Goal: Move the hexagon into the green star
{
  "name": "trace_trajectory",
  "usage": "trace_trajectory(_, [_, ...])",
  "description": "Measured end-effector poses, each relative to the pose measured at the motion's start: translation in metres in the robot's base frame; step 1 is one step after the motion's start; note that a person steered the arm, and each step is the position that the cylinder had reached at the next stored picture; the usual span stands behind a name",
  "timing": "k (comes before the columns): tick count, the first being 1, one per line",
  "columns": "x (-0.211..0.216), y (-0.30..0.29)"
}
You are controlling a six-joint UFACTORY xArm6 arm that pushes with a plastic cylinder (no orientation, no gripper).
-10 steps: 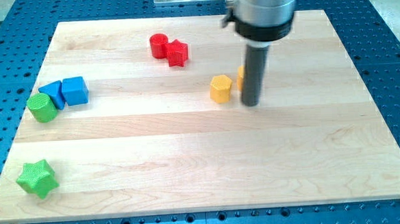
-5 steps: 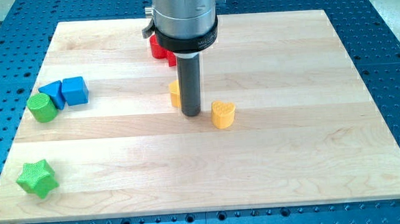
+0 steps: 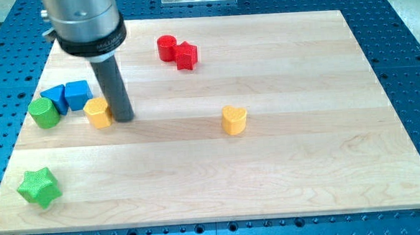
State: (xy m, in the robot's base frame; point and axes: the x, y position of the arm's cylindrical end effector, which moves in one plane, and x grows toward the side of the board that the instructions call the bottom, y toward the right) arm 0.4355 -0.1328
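Note:
The yellow hexagon (image 3: 97,112) lies at the board's left, just right of the blue blocks. My tip (image 3: 124,118) touches the hexagon's right side. The green star (image 3: 39,187) lies near the board's bottom left corner, well below and left of the hexagon. The rod rises from the tip to the arm's grey housing (image 3: 83,23) at the view's top left.
A blue cube (image 3: 78,94) and another blue block (image 3: 55,99) sit just above and left of the hexagon, with a green cylinder (image 3: 44,112) at their left. A yellow heart (image 3: 234,120) lies mid-board. Two red blocks (image 3: 177,51) lie near the top.
My tip has swept left across the board, pushing the yellow hexagon from mid-board to beside the blue blocks. The yellow heart was left behind mid-board.

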Motion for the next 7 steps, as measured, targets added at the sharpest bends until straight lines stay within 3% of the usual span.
trace_trajectory(1, [-0.024,-0.006])
trace_trajectory(3, [0.062,-0.09])
trace_trajectory(5, [0.078,-0.099])
trace_trajectory(6, [0.044,-0.062])
trace_trajectory(7, [0.0,0.031])
